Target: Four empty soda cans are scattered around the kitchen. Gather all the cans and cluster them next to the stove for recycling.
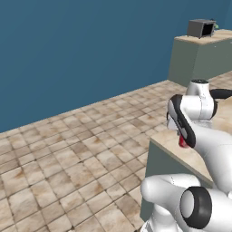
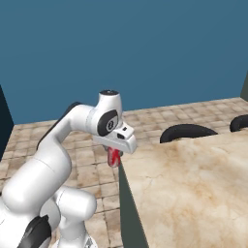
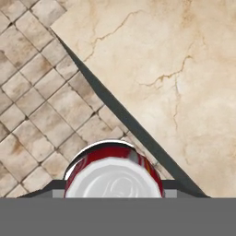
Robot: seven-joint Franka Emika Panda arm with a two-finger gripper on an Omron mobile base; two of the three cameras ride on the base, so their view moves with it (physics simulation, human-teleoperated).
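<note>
A tan tiled floor (image 2: 193,109) stretches away on the left to a blue wall (image 2: 145,43). Right of it, the white arm hangs over the near corner of a beige marble tabletop (image 2: 193,193). Its end effector (image 2: 115,157) is closed around a red soda can (image 2: 114,157), silvery top up, held at the tabletop's edge, seemingly just off the surface. Further right, a distant cabinet carries a dark boxy appliance (image 1: 201,28), possibly a toaster. The stove cannot be made out, so this can is picked up but not delivered; the other cans' status is unknown.
</note>
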